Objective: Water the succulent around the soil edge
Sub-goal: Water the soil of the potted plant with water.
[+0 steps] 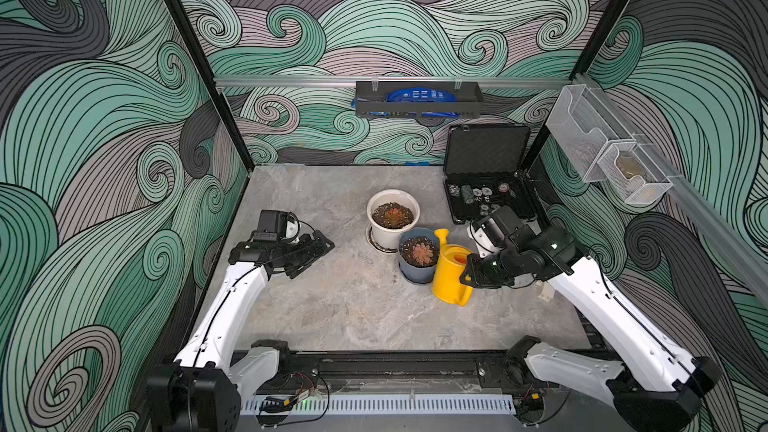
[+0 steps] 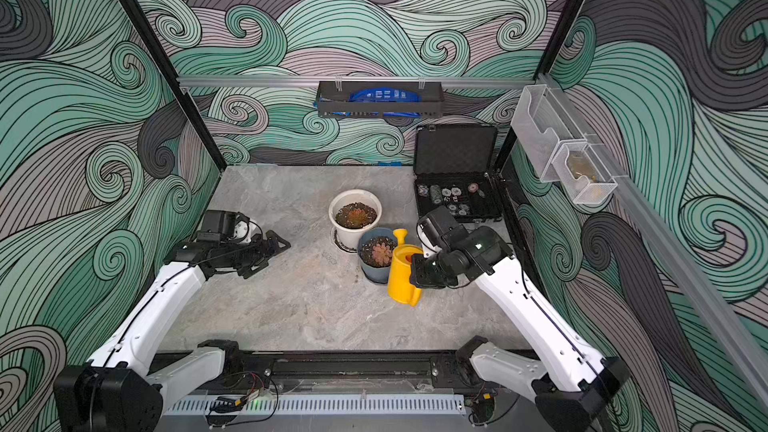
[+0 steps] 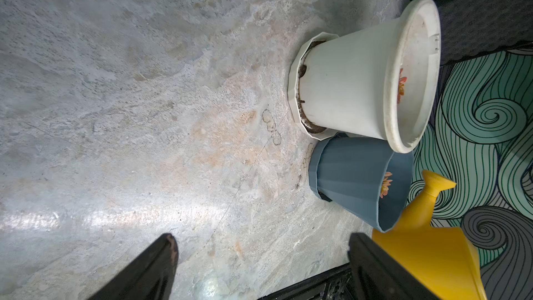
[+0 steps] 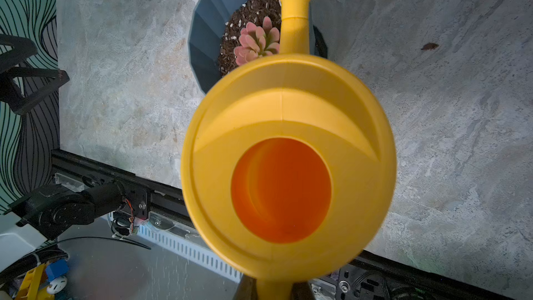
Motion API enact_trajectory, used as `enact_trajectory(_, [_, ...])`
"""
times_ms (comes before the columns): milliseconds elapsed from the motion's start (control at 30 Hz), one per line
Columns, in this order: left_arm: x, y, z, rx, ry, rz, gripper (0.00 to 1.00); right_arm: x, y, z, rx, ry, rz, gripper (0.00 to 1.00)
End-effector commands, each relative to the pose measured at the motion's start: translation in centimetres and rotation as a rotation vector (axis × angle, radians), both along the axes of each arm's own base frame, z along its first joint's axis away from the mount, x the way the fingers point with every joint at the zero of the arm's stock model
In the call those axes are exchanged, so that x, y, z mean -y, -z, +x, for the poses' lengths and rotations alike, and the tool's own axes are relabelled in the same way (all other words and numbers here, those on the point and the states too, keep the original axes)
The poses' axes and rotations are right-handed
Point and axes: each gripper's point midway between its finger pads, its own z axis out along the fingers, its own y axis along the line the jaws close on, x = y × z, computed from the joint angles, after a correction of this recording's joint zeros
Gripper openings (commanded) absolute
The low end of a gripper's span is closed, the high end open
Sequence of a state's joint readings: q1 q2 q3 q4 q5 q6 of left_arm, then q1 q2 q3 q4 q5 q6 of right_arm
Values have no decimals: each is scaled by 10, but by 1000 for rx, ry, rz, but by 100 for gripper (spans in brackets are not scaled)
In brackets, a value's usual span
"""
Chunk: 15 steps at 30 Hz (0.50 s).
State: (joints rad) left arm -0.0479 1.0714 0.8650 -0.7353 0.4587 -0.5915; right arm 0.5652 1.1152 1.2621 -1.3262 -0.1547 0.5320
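Holding a yellow watering can by its handle, the right gripper has its jaws clamped tight.

Grey table first: 2 pots stand touching near its middle, a white pot behind and the blue-grey pot in front, with the can just beside the latter. I'd say it is held there so its spout reaches over the soil edge rather than the succulent, the pale pink rosette at the pot's centre. Well apart, the left gripper hangs wide and empty. No readable writing; a blue packet on the back shelf bears print too small to read.
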Motion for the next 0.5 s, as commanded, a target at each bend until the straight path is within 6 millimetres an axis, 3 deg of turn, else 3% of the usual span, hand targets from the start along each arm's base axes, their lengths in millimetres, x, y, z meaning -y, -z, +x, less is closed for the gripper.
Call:
enact_trajectory(0, [2, -3, 0, 20, 14, -12, 95, -20, -7, 7, 12, -52, 76, 0])
enact_trajectory(467, [3, -3, 1, 22, 15, -18, 95, -14, -37, -9, 87, -64, 120, 0])
